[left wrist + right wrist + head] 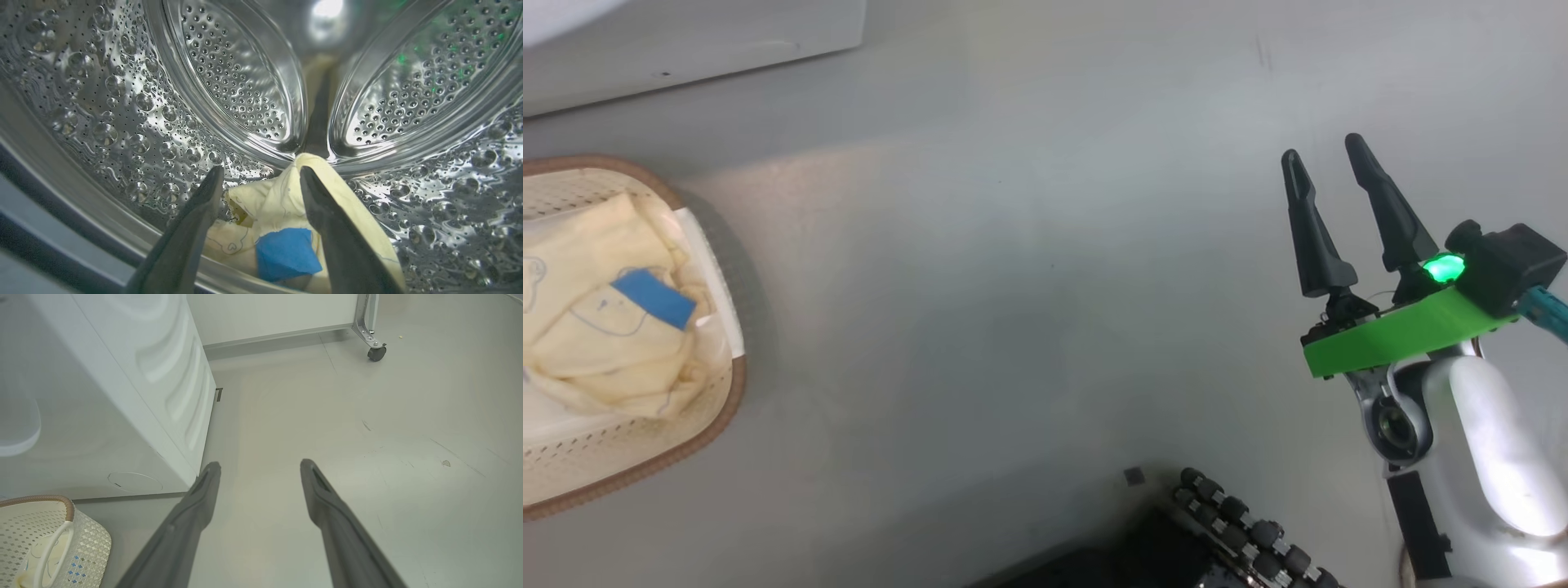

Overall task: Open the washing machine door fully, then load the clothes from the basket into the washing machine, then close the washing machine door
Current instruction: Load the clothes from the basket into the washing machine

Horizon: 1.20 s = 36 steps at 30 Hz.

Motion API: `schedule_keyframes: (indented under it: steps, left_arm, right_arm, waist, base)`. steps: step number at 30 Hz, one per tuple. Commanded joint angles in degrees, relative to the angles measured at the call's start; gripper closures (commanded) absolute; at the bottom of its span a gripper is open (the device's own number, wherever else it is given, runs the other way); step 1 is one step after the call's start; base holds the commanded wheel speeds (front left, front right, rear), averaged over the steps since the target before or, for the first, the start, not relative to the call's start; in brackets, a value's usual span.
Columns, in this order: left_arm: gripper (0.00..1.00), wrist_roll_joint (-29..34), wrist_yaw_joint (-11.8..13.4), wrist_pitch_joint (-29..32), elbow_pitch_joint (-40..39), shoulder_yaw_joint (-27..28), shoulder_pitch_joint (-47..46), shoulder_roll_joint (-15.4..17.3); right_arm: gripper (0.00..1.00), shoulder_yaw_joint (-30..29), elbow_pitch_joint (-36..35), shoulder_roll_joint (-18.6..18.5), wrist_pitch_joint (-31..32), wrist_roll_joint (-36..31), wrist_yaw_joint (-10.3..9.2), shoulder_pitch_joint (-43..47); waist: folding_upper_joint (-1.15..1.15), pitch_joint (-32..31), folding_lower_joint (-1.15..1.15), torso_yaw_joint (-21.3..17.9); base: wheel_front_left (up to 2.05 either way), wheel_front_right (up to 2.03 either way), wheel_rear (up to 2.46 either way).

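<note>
In the left wrist view my left gripper (261,176) is inside the washing machine's perforated steel drum (122,102), open. A cream-yellow garment (278,196) with a blue patch (286,253) lies loose on the drum floor between and behind the spread fingers. More of the clothes (596,327), with another blue patch (654,298), sit in the basket (737,392) at the head view's left edge. My right gripper (1323,149) hangs open and empty over the floor, far right of the basket. The washing machine door is out of view.
The washing machine's white body (122,375) stands left of my right gripper (259,465), with the basket (86,543) at its foot. A caster wheel (376,353) of a frame stands at the back. My own base (1241,531) shows at the head view's bottom edge.
</note>
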Motion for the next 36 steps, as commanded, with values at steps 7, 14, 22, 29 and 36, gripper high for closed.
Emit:
schedule_keyframes:
  steps: [7,14,22,29,36]
  left_arm:
    - [0.00,-1.64,0.23,-5.71,-1.63,-0.08,8.41,-2.33]
    - [0.00,-4.10,0.98,-11.32,-7.03,0.55,22.79,-6.94]
    - [0.00,-4.21,5.28,-12.99,-20.09,1.16,40.68,-10.34]
    - [0.00,-2.22,10.14,-13.35,-34.87,1.37,57.43,-12.77]
    - [0.00,-0.78,13.42,-13.40,-43.58,1.18,70.68,-14.15]
  right_arm:
    - [0.00,-1.97,-2.79,-0.40,0.03,-2.53,-0.01,2.76]
    - [0.00,-4.30,-4.78,-0.40,2.11,-4.76,-0.01,6.15]
    - [0.00,-6.08,-6.90,-0.40,4.68,-7.04,-0.01,9.83]
    - [0.00,-6.37,-9.62,-1.12,7.46,-9.00,-0.01,12.65]
    - [0.00,-6.53,-11.71,-2.96,10.37,-9.57,-0.01,15.23]
  waist:
    - [0.00,-6.73,0.00,4.66]
    - [0.00,-14.94,0.00,7.73]
    - [0.00,-21.56,0.00,9.30]
    - [0.00,-26.92,0.00,10.51]
    - [0.00,-31.88,0.00,11.63]
  base:
    - [0.00,0.00,0.00]
    - [0.00,0.00,0.00]
    - [0.00,0.00,0.00]
    - [0.00,0.00,0.00]
    - [0.00,0.00,0.00]
